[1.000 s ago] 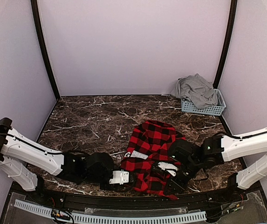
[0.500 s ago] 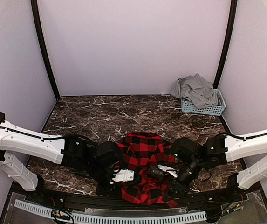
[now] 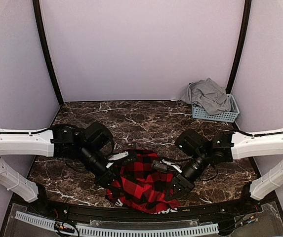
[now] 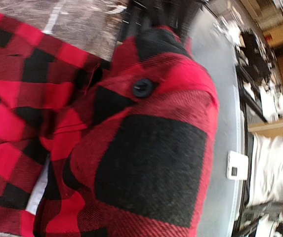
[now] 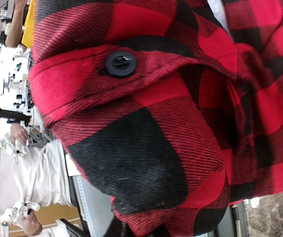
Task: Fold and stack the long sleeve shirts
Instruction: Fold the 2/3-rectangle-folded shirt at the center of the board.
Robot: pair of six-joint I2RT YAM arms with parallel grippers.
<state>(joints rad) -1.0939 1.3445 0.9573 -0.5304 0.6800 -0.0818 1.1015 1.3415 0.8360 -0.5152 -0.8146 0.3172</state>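
The red-and-black check long sleeve shirt (image 3: 142,178) hangs bunched between my two grippers, its lower part resting near the table's front edge. My left gripper (image 3: 123,157) is shut on its upper left edge and my right gripper (image 3: 162,166) on its upper right edge. In the left wrist view the check cloth (image 4: 146,163), with a black button (image 4: 142,88), covers the fingers. The right wrist view is likewise filled by the cloth (image 5: 146,148) and a cuff button (image 5: 121,63). A light grey shirt (image 3: 209,95) lies heaped in the basket at the back right.
The pale blue slatted basket (image 3: 216,117) stands in the far right corner against the wall. The dark marble table (image 3: 111,121) has walls on three sides. A black rail (image 3: 131,217) runs along the near edge below the shirt.
Both arms have risen and swung away from the front edge, pulling the check shirt up off the table. It lay spread flatter before and now hangs gathered between the grippers.
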